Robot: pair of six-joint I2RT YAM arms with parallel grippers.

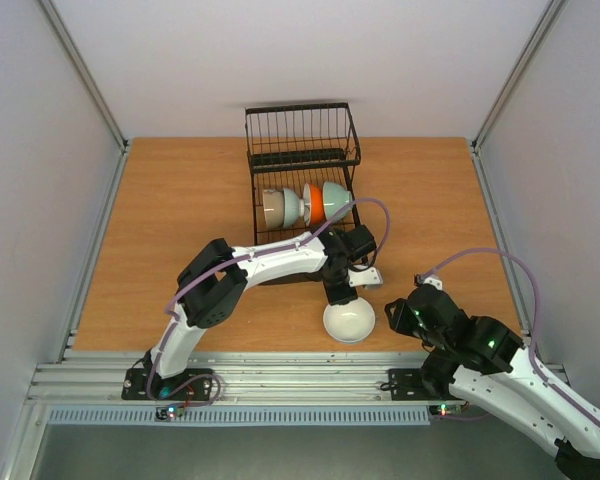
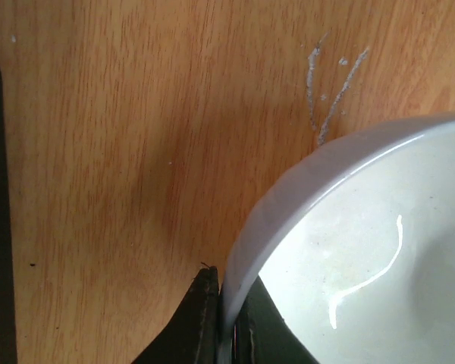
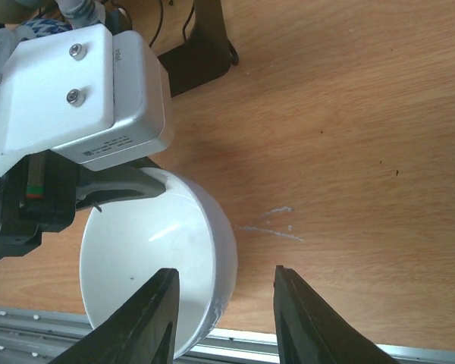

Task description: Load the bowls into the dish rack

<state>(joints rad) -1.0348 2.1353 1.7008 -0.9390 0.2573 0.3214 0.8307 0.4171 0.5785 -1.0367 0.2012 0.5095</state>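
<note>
A white bowl [image 1: 349,321] sits upright on the wooden table near the front edge. My left gripper [image 1: 343,297] is shut on its far rim; the left wrist view shows the rim [image 2: 288,197] pinched between the two fingers [image 2: 201,318]. My right gripper [image 1: 394,316] is open and empty just right of the bowl; in the right wrist view the bowl [image 3: 159,265] lies partly between its fingers [image 3: 307,318]. The black wire dish rack [image 1: 302,165] stands at the back, holding a cream bowl [image 1: 280,207], an orange bowl [image 1: 315,203] and a mint-green bowl [image 1: 337,199] on edge.
The rack's taller basket section [image 1: 302,135] is at its far end. White walls enclose the table on three sides. A metal rail [image 1: 280,368] runs along the front edge. White scratch marks [image 3: 277,227] mark the wood beside the bowl.
</note>
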